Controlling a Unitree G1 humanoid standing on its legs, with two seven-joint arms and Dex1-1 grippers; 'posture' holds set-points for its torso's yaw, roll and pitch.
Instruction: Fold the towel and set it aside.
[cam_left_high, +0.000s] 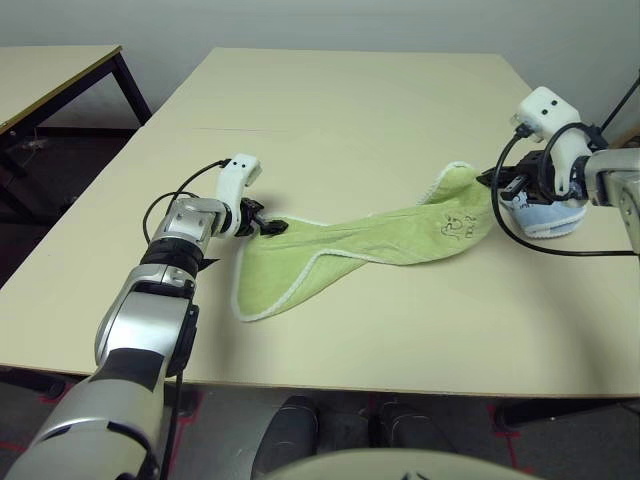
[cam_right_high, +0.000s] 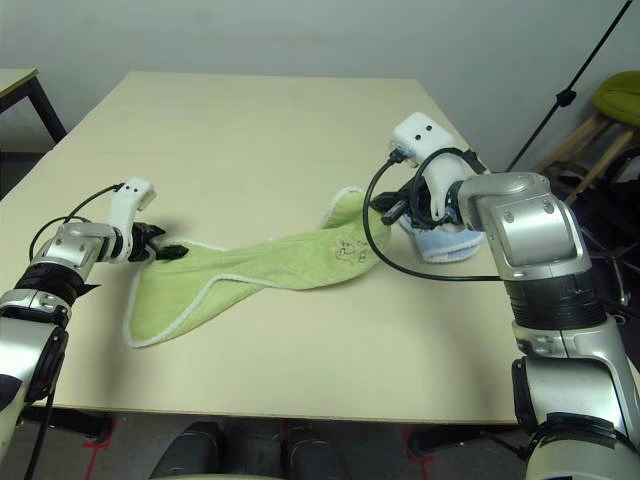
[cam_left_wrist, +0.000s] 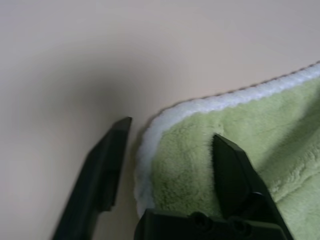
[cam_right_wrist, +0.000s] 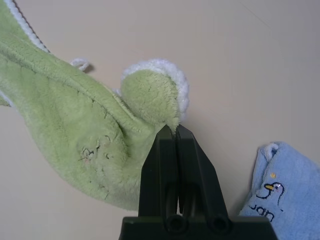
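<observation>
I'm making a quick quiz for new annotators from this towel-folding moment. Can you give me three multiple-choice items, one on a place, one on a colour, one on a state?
1. Where does the light blue cloth lie?
A. under the left arm
B. beside the towel's end near the right gripper
C. on the neighbouring table

2. What colour is the towel's stitched edging?
A. white
B. dark blue
C. red

3. How do the left gripper's jaws stand?
A. shut flat on bare table
B. apart, astride the towel's corner
C. clamped on the blue cloth

Answers:
1. B: the blue cloth sits on the table just past the towel's end, by the right gripper.
2. A: a white border runs along the green terry.
3. B: in the left wrist view one finger is over the table, the other over the towel.
</observation>
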